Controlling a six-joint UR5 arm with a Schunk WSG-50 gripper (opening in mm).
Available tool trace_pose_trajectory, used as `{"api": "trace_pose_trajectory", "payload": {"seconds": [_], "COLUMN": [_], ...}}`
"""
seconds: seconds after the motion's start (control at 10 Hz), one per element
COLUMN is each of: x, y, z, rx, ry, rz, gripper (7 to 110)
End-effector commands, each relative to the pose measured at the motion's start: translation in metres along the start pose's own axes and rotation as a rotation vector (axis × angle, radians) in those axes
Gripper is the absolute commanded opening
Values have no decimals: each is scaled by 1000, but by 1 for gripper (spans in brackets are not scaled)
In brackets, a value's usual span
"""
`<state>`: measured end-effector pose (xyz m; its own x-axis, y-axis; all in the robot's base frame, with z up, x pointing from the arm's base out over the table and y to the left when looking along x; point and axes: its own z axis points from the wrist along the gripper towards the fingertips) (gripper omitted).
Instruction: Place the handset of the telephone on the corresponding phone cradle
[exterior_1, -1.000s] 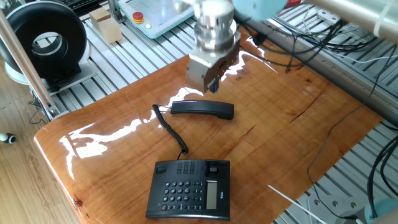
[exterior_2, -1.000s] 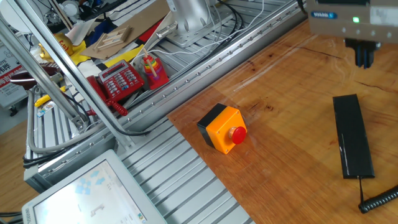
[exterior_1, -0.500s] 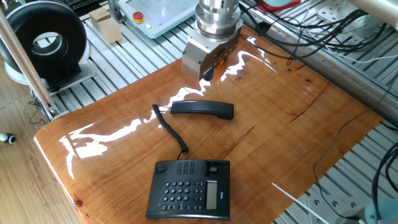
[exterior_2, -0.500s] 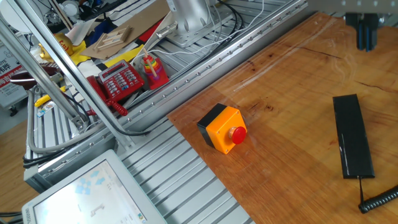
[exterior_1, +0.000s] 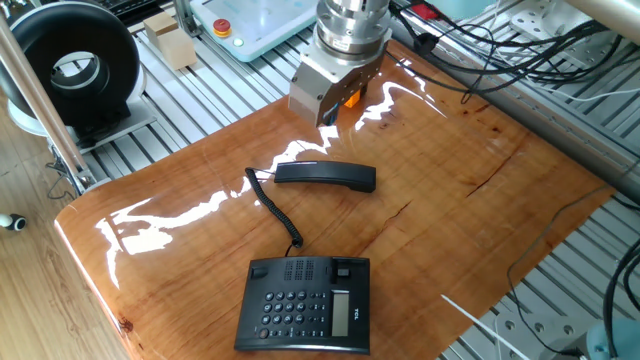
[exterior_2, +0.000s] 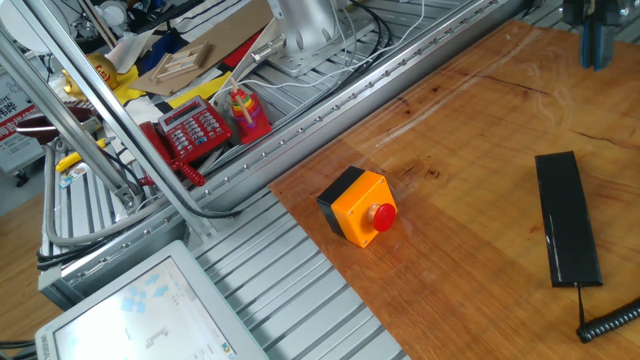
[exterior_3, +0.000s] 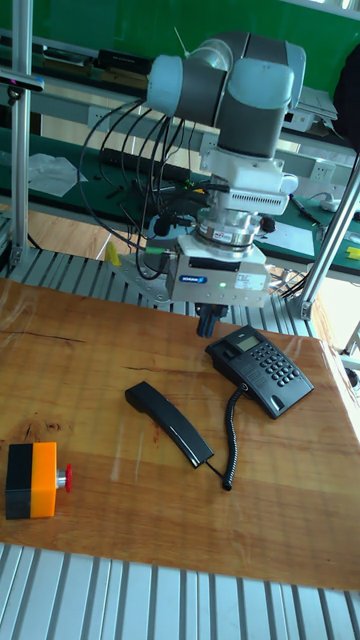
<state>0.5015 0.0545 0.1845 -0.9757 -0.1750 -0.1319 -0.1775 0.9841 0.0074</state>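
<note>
The black handset lies flat on the wooden table, apart from the telephone, and its coiled cord runs between them. The phone cradle is the strip of the base nearest the handset, and nothing rests on it. My gripper hangs above the table beyond the handset, fingers together and holding nothing. The other fixed view shows the handset with the gripper high at the top edge. In the tall view the gripper is above and behind the handset, next to the telephone.
An orange box with a red button stands on the table near its edge, also visible as the orange box in the tall view. Aluminium rails, cables and a red telephone lie beyond the table edge.
The gripper has risen and drawn back from the handset toward the far table edge. Handset and telephone have not moved.
</note>
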Motion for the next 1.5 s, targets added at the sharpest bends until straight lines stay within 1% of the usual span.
{"api": "trace_pose_trajectory", "payload": {"seconds": [0.0,0.1,0.2,0.3,0.4,0.6,0.7,0.8,0.9,1.0,1.1,1.3,1.4], "x": [-13,-22,-28,-36,-39,-27,-25,-30,-29,-25,-23,-25,-25], "y": [13,17,4,-5,-5,-10,-8,-10,-9,-2,-2,-2,-3], "z": [6,12,26,45,64,87,99,115,122,125,127,123,121], "rx": [-78,-107,-54,-14,-15,-8,-10,0,17,29,45,41,27], "ry": [-3,-6,5,14,26,94,107,93,93,96,98,94,94], "rz": [-39,-48,-49,-50,-61,-126,-141,-205,-308,-312,-303,-312,-325], "gripper": [7,7,7,7,7,7,7,7,7,7,7,7,7]}}
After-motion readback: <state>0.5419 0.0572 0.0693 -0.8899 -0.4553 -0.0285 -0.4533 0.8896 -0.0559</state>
